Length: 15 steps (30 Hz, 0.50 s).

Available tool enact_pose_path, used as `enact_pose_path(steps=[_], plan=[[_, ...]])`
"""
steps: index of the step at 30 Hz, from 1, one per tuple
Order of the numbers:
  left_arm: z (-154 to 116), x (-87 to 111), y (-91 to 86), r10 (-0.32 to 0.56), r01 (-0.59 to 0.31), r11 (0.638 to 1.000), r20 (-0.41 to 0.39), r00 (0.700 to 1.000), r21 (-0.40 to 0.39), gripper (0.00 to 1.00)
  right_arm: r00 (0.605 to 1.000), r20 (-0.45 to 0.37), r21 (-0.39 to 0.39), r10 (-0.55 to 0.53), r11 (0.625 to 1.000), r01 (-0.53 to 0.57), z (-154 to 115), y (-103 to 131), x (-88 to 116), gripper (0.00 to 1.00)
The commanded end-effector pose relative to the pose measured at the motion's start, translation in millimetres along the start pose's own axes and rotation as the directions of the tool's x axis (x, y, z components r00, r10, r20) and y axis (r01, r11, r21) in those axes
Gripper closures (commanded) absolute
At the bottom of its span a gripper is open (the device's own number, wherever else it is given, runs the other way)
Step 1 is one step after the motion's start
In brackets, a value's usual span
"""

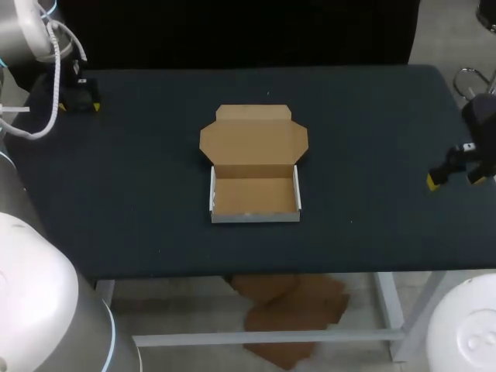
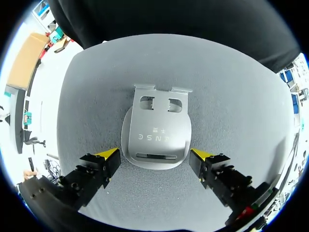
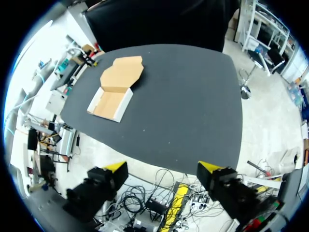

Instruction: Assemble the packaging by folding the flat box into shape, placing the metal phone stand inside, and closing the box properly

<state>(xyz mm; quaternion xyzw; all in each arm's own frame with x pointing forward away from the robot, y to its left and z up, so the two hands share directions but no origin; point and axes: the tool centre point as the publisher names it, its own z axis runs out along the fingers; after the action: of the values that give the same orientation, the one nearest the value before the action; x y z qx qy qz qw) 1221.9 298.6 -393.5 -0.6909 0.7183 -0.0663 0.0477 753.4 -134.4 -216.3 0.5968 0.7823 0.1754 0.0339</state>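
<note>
The brown cardboard box (image 1: 254, 167) sits mid-table, folded into a shallow tray with white outer walls, its lid (image 1: 254, 133) lying open and flat behind it. Nothing is in the tray. In the right wrist view the box (image 3: 115, 91) lies far ahead. The silver metal phone stand (image 2: 155, 133) lies flat on the table, its round base between the open fingers of my left gripper (image 2: 155, 155), neither tip touching it. My left gripper (image 1: 77, 105) hovers at the far left corner, hiding the stand there. My right gripper (image 1: 457, 178) hangs open at the table's right edge, empty (image 3: 162, 168).
The dark table top (image 1: 372, 116) stretches bare between the box and both grippers. Its right edge lies just under my right gripper, and the front edge runs a little in front of the box.
</note>
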Motion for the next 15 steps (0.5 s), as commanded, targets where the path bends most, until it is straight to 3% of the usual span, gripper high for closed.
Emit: enact_pose_path(steps=[1,15], plan=[[5.7,-3.9,-10.9,0.0,-0.001,0.988,-0.008,1.0,-0.157,0.02,1.0,0.0,0.005,0.0,1.0,0.0,-2.5,0.0,0.2,0.0],[6.3,-0.2,-19.4,0.018,-0.021,0.988,-0.018,1.0,-0.154,0.07,1.0,0.0,0.005,0.0,1.0,0.0,-2.5,0.0,0.2,0.0]])
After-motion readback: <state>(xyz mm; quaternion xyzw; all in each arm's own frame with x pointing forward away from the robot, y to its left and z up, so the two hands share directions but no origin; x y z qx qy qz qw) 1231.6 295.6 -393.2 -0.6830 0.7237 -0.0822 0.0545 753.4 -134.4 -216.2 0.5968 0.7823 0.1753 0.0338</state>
